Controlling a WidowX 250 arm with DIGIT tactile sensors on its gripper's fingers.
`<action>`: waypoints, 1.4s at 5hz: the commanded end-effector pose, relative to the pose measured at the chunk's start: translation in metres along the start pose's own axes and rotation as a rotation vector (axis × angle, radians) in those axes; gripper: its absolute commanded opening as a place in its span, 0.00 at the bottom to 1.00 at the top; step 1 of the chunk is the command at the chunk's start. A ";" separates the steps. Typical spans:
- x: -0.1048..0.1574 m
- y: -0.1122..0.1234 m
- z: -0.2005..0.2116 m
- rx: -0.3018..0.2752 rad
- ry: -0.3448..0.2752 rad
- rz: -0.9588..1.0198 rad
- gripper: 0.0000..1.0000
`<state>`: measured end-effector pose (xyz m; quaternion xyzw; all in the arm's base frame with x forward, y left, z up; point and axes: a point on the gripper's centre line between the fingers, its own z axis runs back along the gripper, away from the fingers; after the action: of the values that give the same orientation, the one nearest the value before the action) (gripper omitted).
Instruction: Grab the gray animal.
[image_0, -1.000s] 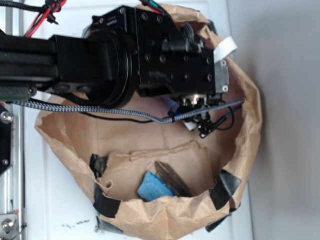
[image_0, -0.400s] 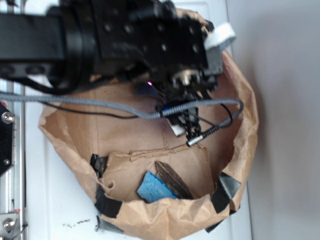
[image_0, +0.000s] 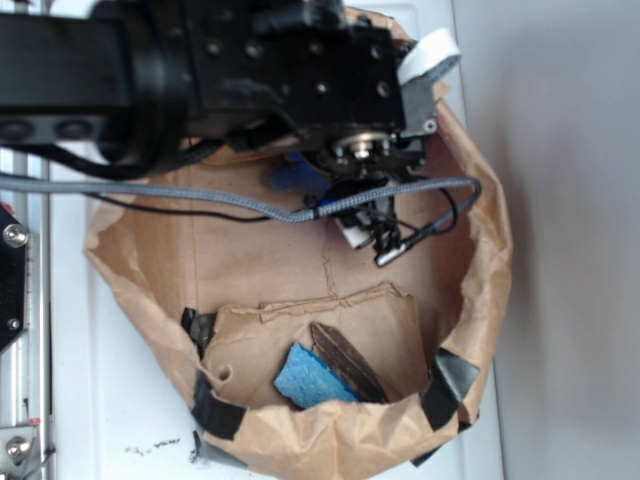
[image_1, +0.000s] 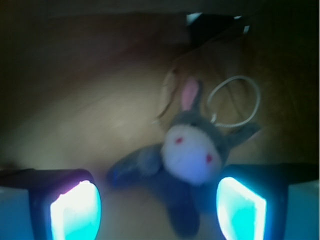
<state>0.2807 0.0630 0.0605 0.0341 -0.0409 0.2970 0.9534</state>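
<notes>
1 gray animal lies between the tool's 2 spread fingers.

A: Setting? Looks like a robotics lab test cell.
B: Agreed. Black servo arm with a braided cable hangs over a taped-up paper bag. Bag sits on a white tabletop; metal rail with bolts left of the bag.
</notes>
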 end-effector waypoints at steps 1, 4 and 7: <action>0.008 -0.021 -0.011 0.063 -0.138 0.051 1.00; 0.003 -0.027 -0.024 0.107 -0.192 0.061 0.00; 0.000 -0.026 -0.022 0.110 -0.228 0.056 0.00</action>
<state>0.2907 0.0535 0.0267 0.1338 -0.1069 0.3291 0.9286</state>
